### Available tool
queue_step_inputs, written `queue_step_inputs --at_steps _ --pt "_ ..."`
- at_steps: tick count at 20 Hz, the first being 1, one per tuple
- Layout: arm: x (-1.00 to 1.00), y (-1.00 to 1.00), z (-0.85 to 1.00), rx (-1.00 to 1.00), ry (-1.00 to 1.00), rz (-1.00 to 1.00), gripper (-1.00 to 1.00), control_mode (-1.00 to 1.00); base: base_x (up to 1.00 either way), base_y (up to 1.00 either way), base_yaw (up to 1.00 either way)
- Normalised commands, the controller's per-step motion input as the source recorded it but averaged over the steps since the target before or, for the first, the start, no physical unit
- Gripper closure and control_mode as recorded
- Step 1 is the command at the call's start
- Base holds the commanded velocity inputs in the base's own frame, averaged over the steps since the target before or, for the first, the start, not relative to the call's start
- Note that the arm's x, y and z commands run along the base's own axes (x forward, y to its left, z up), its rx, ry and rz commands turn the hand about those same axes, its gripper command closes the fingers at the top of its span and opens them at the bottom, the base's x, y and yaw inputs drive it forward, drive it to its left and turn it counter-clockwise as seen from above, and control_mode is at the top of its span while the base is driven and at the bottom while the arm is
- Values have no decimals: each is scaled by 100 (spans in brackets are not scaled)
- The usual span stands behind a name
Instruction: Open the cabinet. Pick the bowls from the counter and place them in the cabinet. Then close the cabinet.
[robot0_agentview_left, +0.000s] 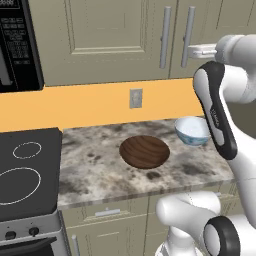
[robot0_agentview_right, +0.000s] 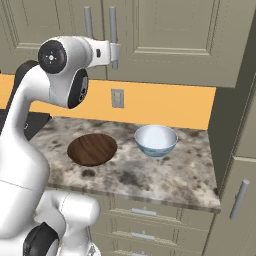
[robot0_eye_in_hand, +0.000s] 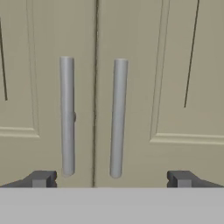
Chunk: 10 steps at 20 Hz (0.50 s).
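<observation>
The gripper (robot0_eye_in_hand: 111, 178) is standing spread to its widest, its two dark fingertips (robot0_eye_in_hand: 41, 178) sitting far apart at the bottom of the hand view with nothing between them. Just beyond it, the cabinet (robot0_eye_in_hand: 144, 65) is facing the hand with both doors shut, and the two long silver bar handles (robot0_eye_in_hand: 118, 118) are hanging upright side by side on either side of the centre seam. In the right base view the hand looks to be hovering just in front of the right handle, though whether it is touching is hard to tell from that angle.

Lower down, the counter (robot0_agentview_left: 100, 175) is carrying both bowls. The wood-grain bowl (robot0_agentview_left: 144, 151) is sitting near the middle of the slab, and the white and light-blue bowl (robot0_agentview_left: 192, 131) is resting further back to its right, well apart from it. Left of the slab, the black stove top (robot0_agentview_left: 27, 170) is lying flush beside the counter. Behind, a grey wall outlet (robot0_agentview_left: 135, 98) is sitting on the orange backsplash (robot0_agentview_left: 80, 105).
</observation>
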Motion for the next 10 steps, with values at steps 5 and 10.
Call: queue_step_inputs --at_steps 5,10 --pt "21 -11 0 1 0 0 -100 -100 0 0 0" --pt "27 -6 0 0 0 0 -100 -100 0 0 0"
